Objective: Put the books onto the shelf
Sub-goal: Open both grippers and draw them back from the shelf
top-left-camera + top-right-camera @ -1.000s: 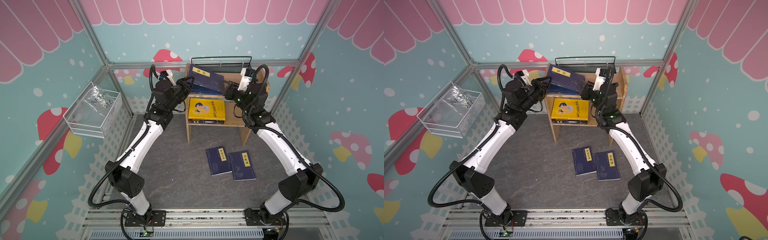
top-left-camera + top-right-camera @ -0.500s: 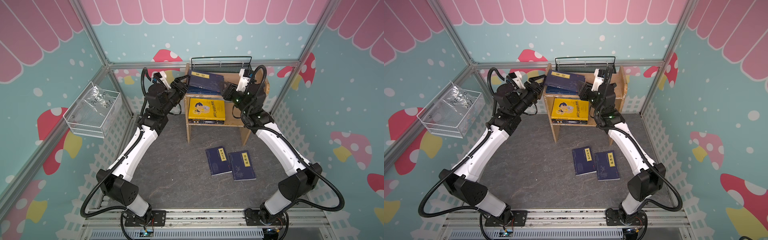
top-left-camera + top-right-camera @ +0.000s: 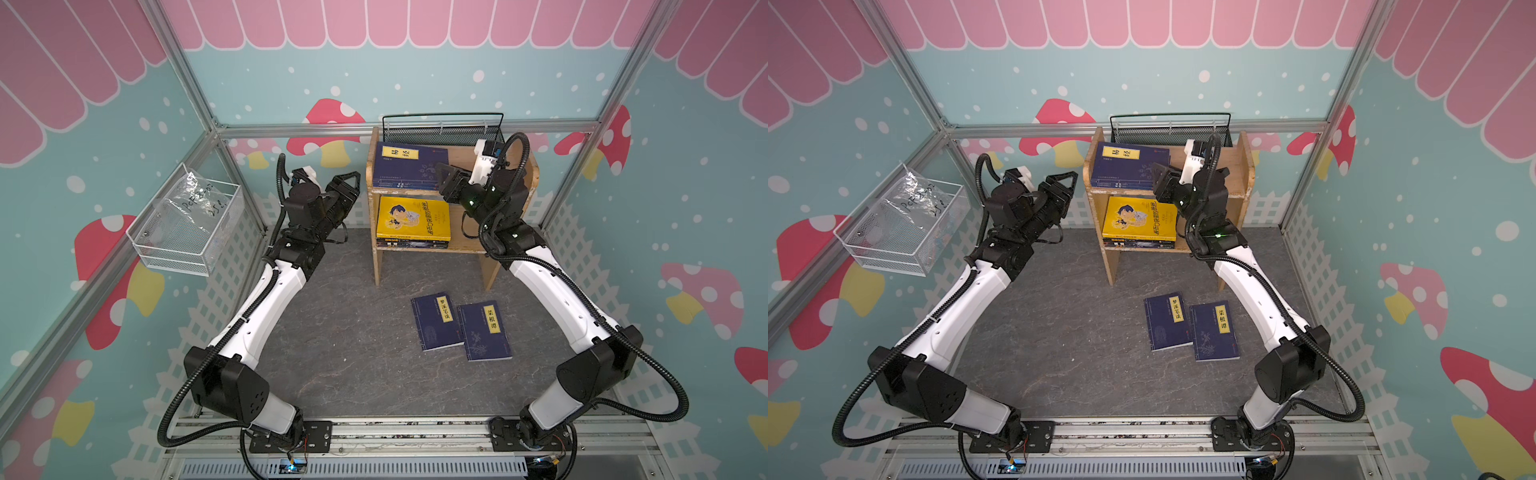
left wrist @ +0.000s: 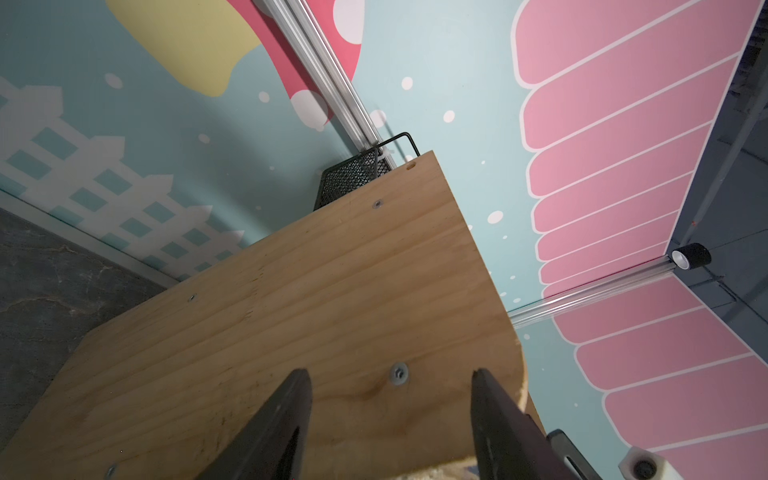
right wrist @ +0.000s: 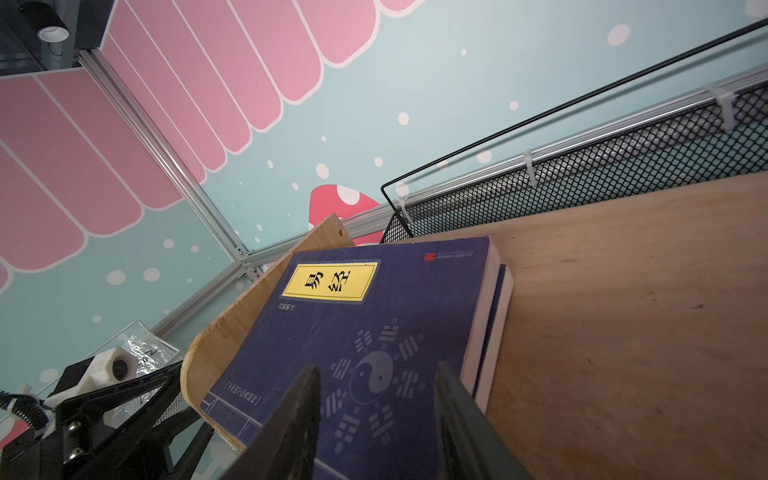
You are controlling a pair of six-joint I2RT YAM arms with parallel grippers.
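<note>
A navy book (image 3: 437,322) lies flat and face up on the floor (image 3: 340,332). A second navy book (image 3: 484,330) lies just beside it on the right. Behind them stands the shelf (image 3: 377,266). On its lower tier a yellow book (image 3: 413,218) tops a small stack of dark books. At the left end of the upper tier lies the top book (image 3: 405,166), navy with a yellow label, resting on another navy one.

The left gripper (image 3: 347,183) hovers outside the shelf's left side panel, its fingers apart and empty. The right gripper (image 3: 441,178) is at the top book's right front corner. Its fingers are spread over the cover and clamp nothing. I cannot tell whether it touches the book.

A mesh basket (image 3: 440,134) stands behind the shelf. A wire basket (image 3: 183,249) hangs on the left wall.
</note>
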